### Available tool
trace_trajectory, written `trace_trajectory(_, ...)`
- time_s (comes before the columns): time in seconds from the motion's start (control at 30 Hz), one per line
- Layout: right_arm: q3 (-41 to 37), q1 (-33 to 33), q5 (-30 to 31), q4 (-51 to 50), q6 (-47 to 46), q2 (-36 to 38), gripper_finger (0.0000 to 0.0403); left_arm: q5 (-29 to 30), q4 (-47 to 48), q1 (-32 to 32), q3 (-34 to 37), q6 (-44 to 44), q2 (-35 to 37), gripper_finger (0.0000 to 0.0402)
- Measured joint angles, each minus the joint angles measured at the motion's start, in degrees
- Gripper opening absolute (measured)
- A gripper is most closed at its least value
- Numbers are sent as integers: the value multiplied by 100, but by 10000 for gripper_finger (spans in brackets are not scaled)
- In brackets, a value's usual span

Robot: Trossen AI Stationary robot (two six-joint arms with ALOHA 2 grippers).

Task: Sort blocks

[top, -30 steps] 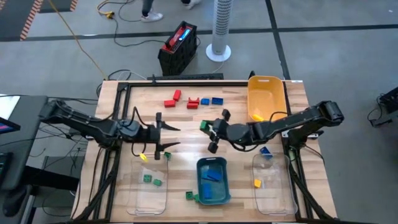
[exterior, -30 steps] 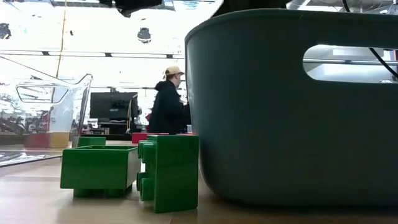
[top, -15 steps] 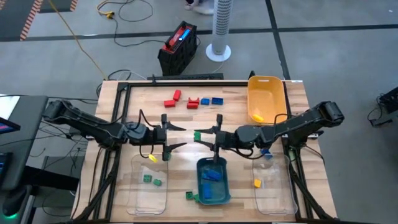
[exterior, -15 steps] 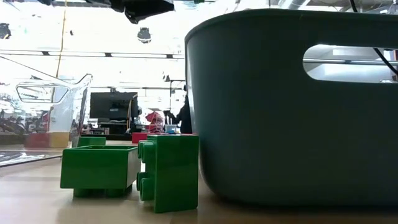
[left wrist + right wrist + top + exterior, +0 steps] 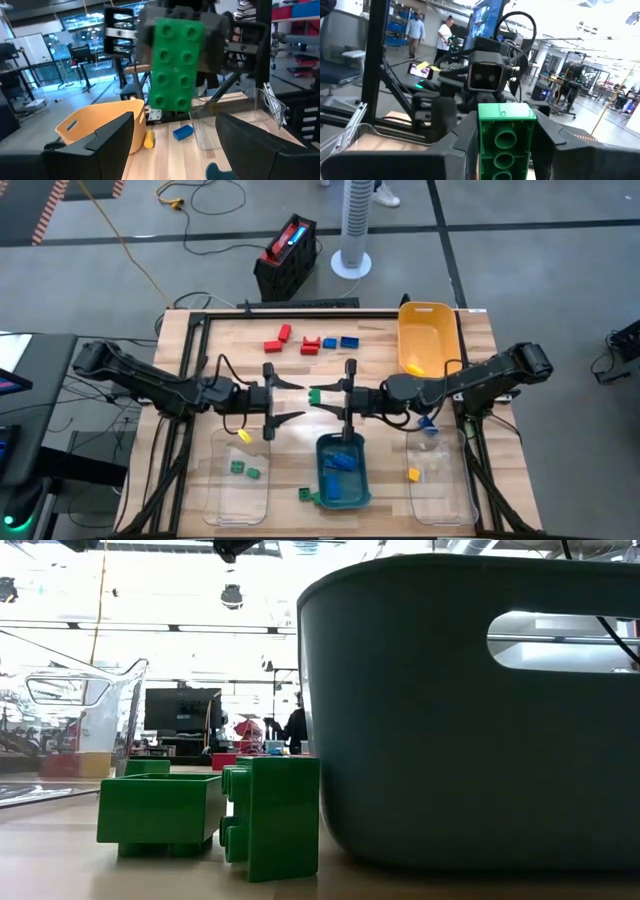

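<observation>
My right gripper (image 5: 322,396) is over the middle of the table, shut on a green block (image 5: 315,395). My left gripper (image 5: 285,400) faces it from the table's left, open, with its fingertips just short of the block. In the left wrist view the block's studded face (image 5: 175,65) stands upright beyond my open fingers (image 5: 100,145). More blocks lie at the far side: red (image 5: 278,338) and blue (image 5: 345,342). A yellow block (image 5: 243,435) and a blue block (image 5: 428,423) lie on the wood. Two green blocks (image 5: 160,810) rest by the teal bin (image 5: 470,710). My right gripper pinches the green block by its two long sides (image 5: 487,150) between its two fingers (image 5: 462,147). The fingers lie level and point toward the table's left. The block is lifted clear of the table, upright, with its studs toward the left gripper and its hollow underside toward my wrist.
A yellow bin (image 5: 428,335) stands at the far right. The teal bin (image 5: 342,480) with blue blocks sits at the near middle, between a clear bin (image 5: 240,480) holding green blocks and a clear bin (image 5: 438,480) holding a yellow one. A green block (image 5: 303,494) lies by the teal bin.
My right gripper has rolled and tipped up to level and has carried the green block toward the left gripper. My left gripper has moved toward the table's right, nearing the block.
</observation>
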State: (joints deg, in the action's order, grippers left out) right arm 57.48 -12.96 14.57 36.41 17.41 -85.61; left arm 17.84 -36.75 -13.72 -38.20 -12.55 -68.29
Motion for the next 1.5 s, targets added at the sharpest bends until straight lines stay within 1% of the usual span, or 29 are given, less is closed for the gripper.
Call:
trace_trajectory(0.07,2,7,-13,71,4,-2,134,-4,-189,0,-83,-139,-168,277)
trace_trajectory(0.3,0,-20,-55,41,-40,-2,134,9,-317,37,-624,-616,-812,277)
trace_trajectory(0.47,0,-96,-52,-63,-41,-2,134,130,-330,51,-842,-781,-1058,277)
trace_trajectory(0.53,0,-101,-49,-144,-73,-2,134,141,-289,59,-886,-785,-1065,271)
trace_trajectory(0.6,0,-99,-6,-237,-86,-2,134,146,-332,59,-911,-778,-1053,253)
trace_trajectory(0.67,0,-91,15,-320,-92,-2,134,211,-322,64,-911,-782,-1051,223)
trace_trajectory(0.8,0,-89,55,-296,-76,-2,135,326,-289,66,-909,-821,-1058,134)
trace_trajectory(0.83,0,-91,59,-296,-64,-2,135,310,-287,66,-909,-856,-1056,129)
trace_trajectory(0.97,0,-107,56,-319,-59,-2,142,319,-237,66,-909,-930,-1056,129)
trace_trajectory(1.1,0,-149,58,-323,-99,-2,169,306,-154,63,-909,-954,-1056,129)
trace_trajectory(1.27,0,-159,52,-347,-270,2,236,347,-130,66,-909,-951,-1056,129)
trace_trajectory(1.33,0,-179,60,-512,-270,54,261,386,55,27,-908,-953,-980,129)
trace_trajectory(1.4,0,-247,168,-746,-259,184,280,512,578,-55,-905,-905,-747,129)
trace_trajectory(1.5,0,-429,443,-1187,-258,504,295,611,1955,-242,-907,-546,-138,129)
